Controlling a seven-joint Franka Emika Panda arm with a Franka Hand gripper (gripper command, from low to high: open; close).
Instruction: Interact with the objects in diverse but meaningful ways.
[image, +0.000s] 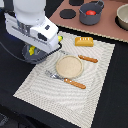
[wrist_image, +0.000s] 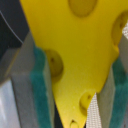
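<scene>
Cheese (wrist_image: 82, 50), yellow and holed, filling the wrist view, narrow tip wedged between two teal pads (wrist_image: 42, 85). Jaws pinching cheese, one pad flat against each slanted side, wide end reaching out of frame. Strip of pale woven mat (wrist_image: 95, 112) visible past the tip.

In the exterior view, gripper (image: 33, 50) above a dark grey bowl beside the mat on the exterior view's left, mostly hidden under the white arm (image: 32, 22). Only slivers of yellow showing beneath the arm there; cheese lifted clear of the mat.

Bread (image: 84, 41) lying on the mat's far edge, well apart from the gripper. Plate (image: 69, 66) near the mat's middle, bare on top. Knife (image: 88, 59) just beside the plate toward the bread; fork (image: 66, 80) along the plate's near side, orange handle pointing to the exterior view's right. Tomato (image: 90, 12) sitting inside a grey pot (image: 91, 18) on a brown board (image: 112, 27) beyond the mat. Bowl (image: 123, 17) at the exterior view's right edge, cut off by the frame. Small dark discs (image: 66, 13) on the board near the pot.
</scene>
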